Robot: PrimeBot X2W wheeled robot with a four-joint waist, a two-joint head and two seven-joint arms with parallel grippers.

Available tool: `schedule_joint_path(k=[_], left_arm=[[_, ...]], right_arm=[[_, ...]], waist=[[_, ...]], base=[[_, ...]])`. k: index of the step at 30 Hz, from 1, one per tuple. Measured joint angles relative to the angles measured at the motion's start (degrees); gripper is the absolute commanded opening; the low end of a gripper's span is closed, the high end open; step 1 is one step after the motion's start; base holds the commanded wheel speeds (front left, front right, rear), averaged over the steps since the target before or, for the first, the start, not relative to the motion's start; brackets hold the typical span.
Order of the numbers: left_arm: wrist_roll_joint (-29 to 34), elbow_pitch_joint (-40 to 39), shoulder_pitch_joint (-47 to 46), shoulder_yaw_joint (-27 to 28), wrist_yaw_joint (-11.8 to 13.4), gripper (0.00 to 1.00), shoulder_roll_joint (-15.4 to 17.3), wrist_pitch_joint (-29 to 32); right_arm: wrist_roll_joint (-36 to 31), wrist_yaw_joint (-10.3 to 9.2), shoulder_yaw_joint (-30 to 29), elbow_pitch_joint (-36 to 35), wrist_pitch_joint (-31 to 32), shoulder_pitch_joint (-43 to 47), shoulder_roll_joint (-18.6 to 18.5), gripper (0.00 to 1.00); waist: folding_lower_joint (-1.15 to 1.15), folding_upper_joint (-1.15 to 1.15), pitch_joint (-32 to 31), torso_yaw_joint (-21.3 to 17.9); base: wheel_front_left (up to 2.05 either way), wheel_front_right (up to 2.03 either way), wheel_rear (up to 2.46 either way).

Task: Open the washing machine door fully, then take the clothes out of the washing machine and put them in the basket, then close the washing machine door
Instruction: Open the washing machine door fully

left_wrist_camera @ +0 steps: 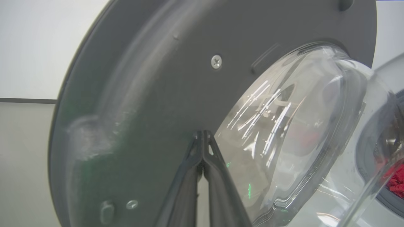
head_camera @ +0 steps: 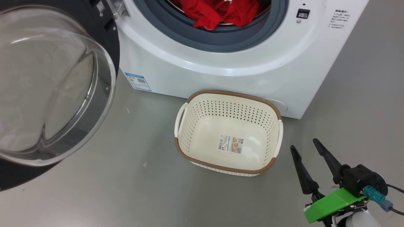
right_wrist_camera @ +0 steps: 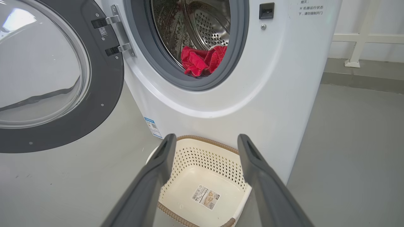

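Lying at the front lip of the drum, the clothes are what the coming move turns on. From the right gripper they sit up and to the left, beyond the basket and higher than it, so the reach must rise over the basket rim and go in through the grey gasket. That gripper is low on the robot's right, its fingers spread wide with nothing between them and pointing toward the washing machine. I judge it the nearer and freer arm for the pick. The left gripper has its fingers pressed together on nothing, tips at the grey inner ring of the washing machine door, just beside the bulging glass. Whether they actually touch the ring I cannot tell. The door stands swung out to the robot's left on its hinge, well clear of the opening. It looks wide open, though perhaps not at its limit. The clothes are a bright red crumpled bundle, wider than tall, its long axis running side to side across the bottom of the mouth, with one fold drooping onto the gasket. Being soft and bunched, it will likely sag and trail when lifted, so a pinch deep into the heap seems wiser than one at the drooping edge. The basket stands on the floor against the machine's front, below the opening, empty but for a sticker on its bottom.
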Motion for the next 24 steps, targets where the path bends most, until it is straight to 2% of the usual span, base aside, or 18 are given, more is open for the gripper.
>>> schedule_joint_path(k=[10, 21, 24], left_arm=[[-0.33, 0.54, 0.26, -1.82, 0.01, 0.0, 0.05, 0.0], [-0.36, -5.3, 7.34, -6.83, 0.01, 0.0, -3.03, 0.0], [-0.45, -7.91, 10.12, -8.42, 0.01, 0.18, -3.23, 0.0]], right_arm=[[-0.07, 0.0, 0.09, 0.1, -0.01, -0.51, -0.04, 1.0], [0.42, 0.0, 0.56, 0.33, -0.01, -0.12, 0.29, 1.0], [0.7, 0.0, 0.55, -0.02, -0.01, 0.02, 0.32, 1.0]], waist=[[0.0, 0.0, -1.18, -0.15], [0.0, 0.0, -4.91, -0.09], [0.0, 0.0, -5.9, -0.45]], base=[[0.0, 0.0, 0.0], [0.0, 0.0, 0.0], [0.0, 0.0, 0.0]])
